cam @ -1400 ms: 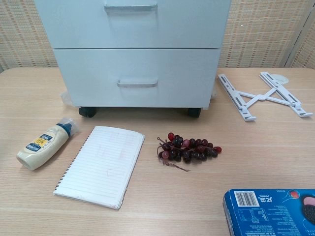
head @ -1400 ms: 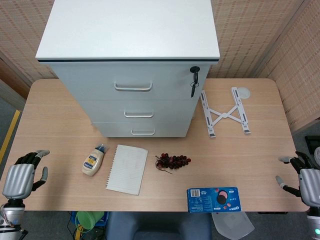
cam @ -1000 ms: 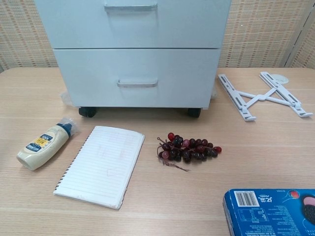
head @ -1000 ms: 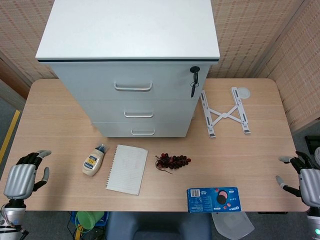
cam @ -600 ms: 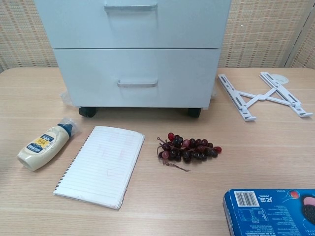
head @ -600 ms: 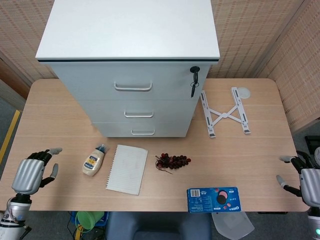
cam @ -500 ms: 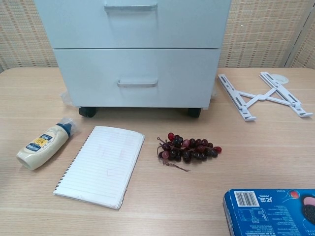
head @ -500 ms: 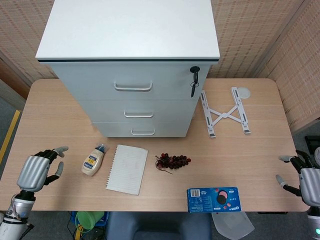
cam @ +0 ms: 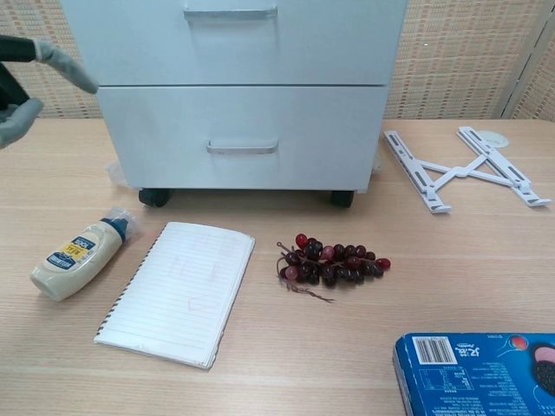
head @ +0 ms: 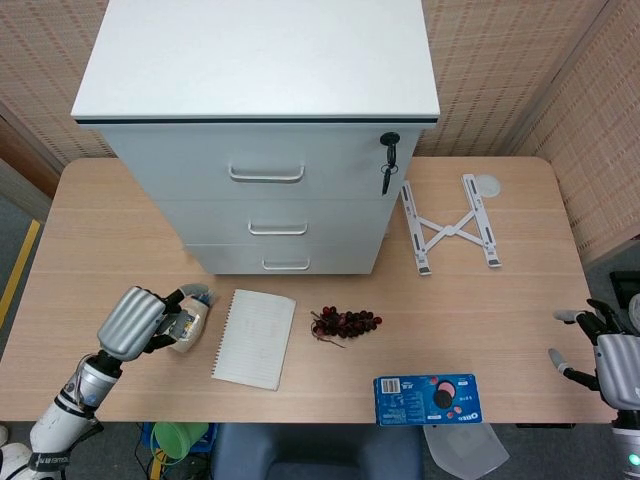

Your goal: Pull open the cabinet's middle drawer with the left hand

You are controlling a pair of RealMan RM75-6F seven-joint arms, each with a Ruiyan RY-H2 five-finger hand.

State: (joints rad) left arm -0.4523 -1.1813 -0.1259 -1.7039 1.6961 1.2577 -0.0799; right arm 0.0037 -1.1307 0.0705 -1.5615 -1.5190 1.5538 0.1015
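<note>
The white cabinet (head: 258,60) stands at the back of the table with all three drawers closed. Its middle drawer handle (head: 277,229) also shows at the top of the chest view, as the middle drawer handle (cam: 230,12). My left hand (head: 135,320) hangs in the air over the table's left part, in front and to the left of the cabinet, fingers apart and holding nothing. In the chest view the left hand (cam: 30,78) enters at the upper left, apart from the cabinet. My right hand (head: 612,360) hangs open at the table's right front edge.
A mayonnaise bottle (cam: 76,255) lies just below the left hand. Beside it are a notebook (cam: 180,290), a bunch of grapes (cam: 334,260) and a blue cookie box (cam: 477,373). A white folding stand (cam: 460,169) lies right of the cabinet. A key (head: 387,165) hangs from the top drawer's lock.
My left hand has risen from the table's front left edge and moved right and forward toward the cabinet, now showing in the chest view. The right hand has stayed put.
</note>
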